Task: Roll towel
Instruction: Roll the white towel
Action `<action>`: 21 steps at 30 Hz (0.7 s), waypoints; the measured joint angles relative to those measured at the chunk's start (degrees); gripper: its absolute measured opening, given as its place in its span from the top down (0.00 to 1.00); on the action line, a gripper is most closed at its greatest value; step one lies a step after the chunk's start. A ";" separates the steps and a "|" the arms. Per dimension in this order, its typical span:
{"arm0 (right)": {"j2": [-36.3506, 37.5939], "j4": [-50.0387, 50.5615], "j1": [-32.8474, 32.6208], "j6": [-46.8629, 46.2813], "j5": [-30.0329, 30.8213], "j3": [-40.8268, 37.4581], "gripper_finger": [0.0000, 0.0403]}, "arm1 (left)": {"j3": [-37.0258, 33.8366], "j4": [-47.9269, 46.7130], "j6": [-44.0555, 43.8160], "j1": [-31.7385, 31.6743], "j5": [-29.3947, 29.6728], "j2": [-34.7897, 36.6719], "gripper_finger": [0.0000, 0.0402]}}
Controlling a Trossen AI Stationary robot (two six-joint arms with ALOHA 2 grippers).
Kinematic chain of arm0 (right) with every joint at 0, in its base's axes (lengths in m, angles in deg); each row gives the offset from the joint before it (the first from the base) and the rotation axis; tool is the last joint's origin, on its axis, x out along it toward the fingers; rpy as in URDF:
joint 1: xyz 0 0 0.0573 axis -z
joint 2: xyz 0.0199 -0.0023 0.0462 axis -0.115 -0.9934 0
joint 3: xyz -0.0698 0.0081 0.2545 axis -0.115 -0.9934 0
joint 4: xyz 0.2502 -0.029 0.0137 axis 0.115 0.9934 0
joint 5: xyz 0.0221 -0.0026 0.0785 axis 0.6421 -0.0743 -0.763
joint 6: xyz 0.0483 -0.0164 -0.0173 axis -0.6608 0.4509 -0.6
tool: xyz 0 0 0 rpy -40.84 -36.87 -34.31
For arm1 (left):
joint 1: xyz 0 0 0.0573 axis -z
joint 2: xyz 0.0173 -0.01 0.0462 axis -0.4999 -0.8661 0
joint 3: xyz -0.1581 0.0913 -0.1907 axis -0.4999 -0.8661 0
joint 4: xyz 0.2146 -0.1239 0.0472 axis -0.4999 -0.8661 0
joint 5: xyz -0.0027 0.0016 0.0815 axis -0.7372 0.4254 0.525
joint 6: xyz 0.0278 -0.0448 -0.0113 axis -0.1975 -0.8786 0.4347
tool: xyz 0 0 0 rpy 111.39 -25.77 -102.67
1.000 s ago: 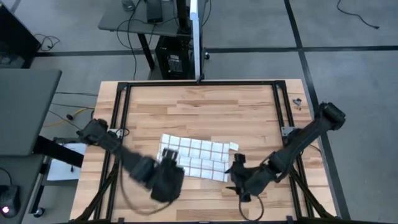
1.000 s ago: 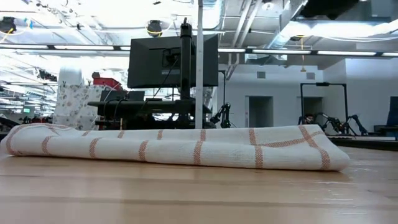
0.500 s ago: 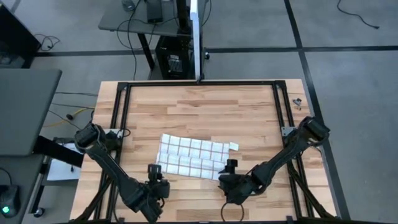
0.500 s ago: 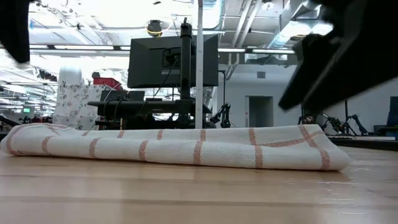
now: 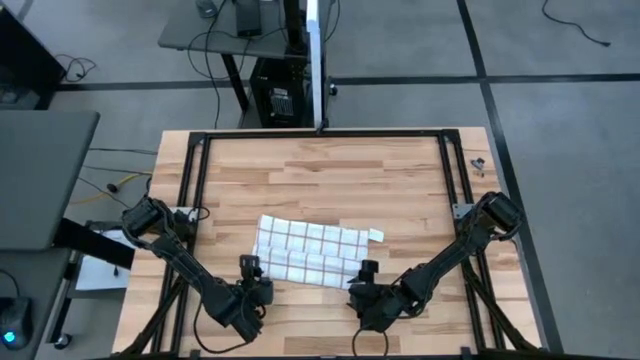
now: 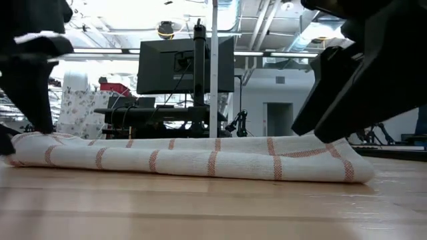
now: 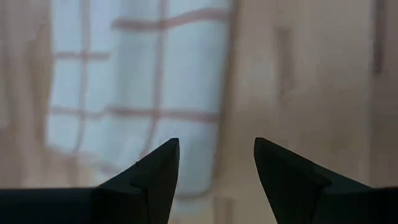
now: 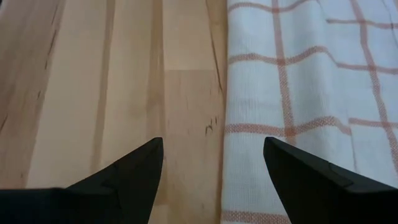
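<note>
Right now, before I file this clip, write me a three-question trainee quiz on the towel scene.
1. True or false: the towel lies folded flat on the table, not yet rolled.
2. Which describes both grippers? A) shut on the towel B) open at the towel's near edge C) lifted over the table's far side
3. Fill in: the left gripper is at the towel's left near corner, and the right gripper is at its ____ near corner.

Key: 1 true; 2 B; 3 right

Open right pincer over towel edge and table.
</note>
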 joint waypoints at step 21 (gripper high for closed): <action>-3.76 4.25 1.25 8.83 6.77 1.90 0.33 | -3.81 3.82 -3.57 -2.51 1.70 -0.57 0.53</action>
